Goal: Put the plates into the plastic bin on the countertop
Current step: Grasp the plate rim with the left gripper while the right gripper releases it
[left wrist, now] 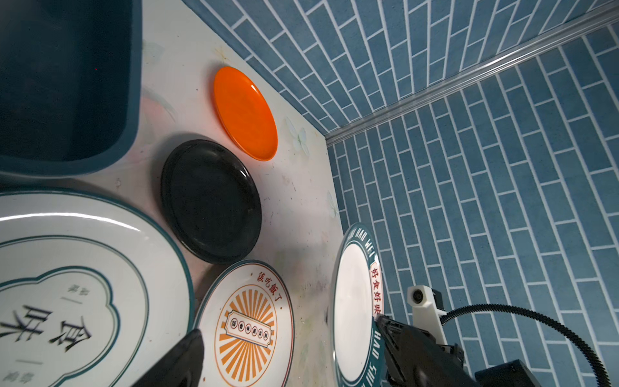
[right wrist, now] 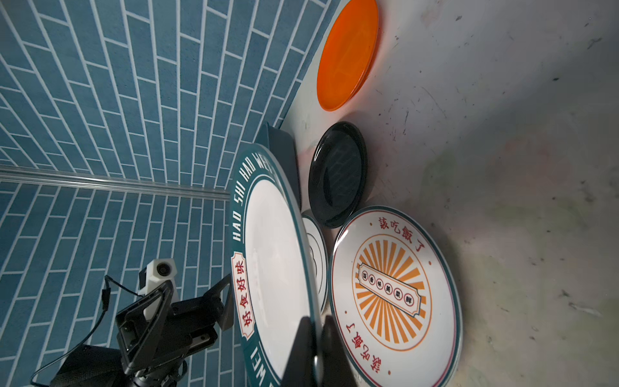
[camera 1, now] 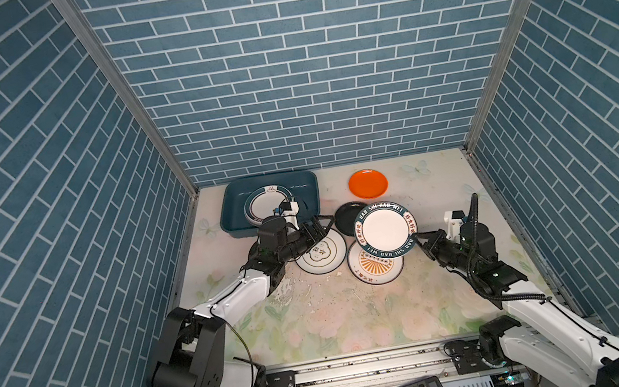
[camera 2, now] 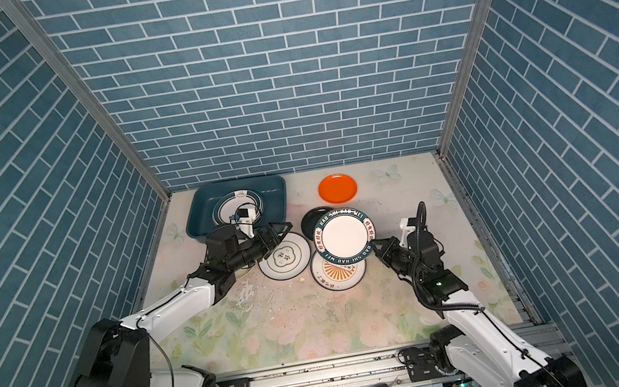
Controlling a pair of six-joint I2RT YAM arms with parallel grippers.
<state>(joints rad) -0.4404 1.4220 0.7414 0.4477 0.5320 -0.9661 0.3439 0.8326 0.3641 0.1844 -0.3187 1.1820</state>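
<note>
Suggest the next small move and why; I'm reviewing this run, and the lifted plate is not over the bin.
Probably ease the left gripper onto the free rim of the lettered plate: the right gripper pinches its opposite edge, the left jaws stand open facing it, and the plastic bin sits on the left arm's side.

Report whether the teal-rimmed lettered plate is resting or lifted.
Lifted: the right end effector grips the lettered plate by its rim, above the sunburst plate.
</note>
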